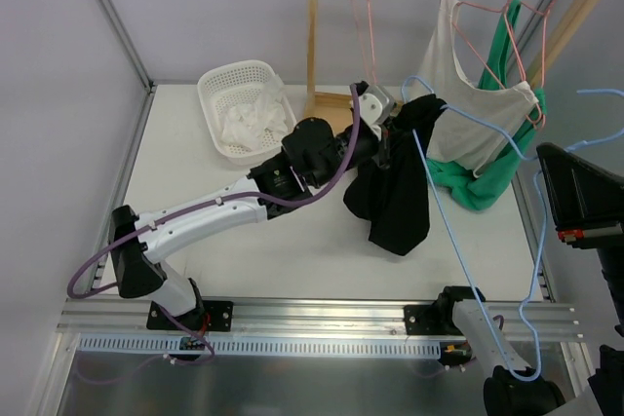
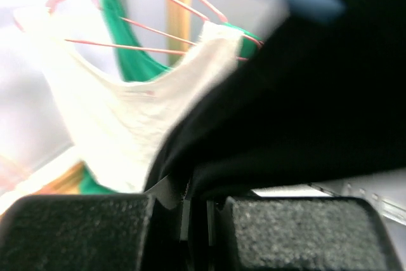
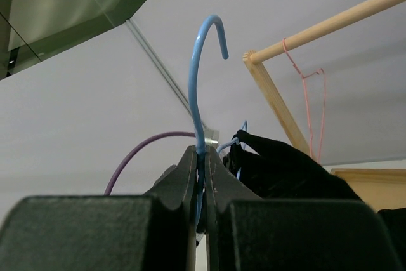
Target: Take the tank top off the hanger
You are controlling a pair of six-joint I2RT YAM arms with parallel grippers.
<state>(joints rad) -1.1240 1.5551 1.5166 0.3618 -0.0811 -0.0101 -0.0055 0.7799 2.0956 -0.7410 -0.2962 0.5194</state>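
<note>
The black tank top (image 1: 395, 192) hangs on a light blue wire hanger (image 1: 444, 211) held tilted over the table; its hem reaches the tabletop. My left gripper (image 1: 390, 129) is at the top's upper edge. In the left wrist view the left gripper (image 2: 190, 201) is shut on a fold of the black tank top (image 2: 304, 93). At the right edge my right gripper (image 1: 552, 155) holds the hanger's neck. The right wrist view has the right gripper (image 3: 202, 157) shut on the blue hanger (image 3: 196, 80) just under its hook, with the black tank top (image 3: 279, 169) beyond.
A wooden clothes rack (image 1: 312, 26) stands at the back. A white tank top (image 1: 478, 114) and a green garment (image 1: 487, 187) hang there on pink hangers, beside an empty pink hanger (image 1: 366, 7). A white basket (image 1: 229, 80) holding white cloth sits back left.
</note>
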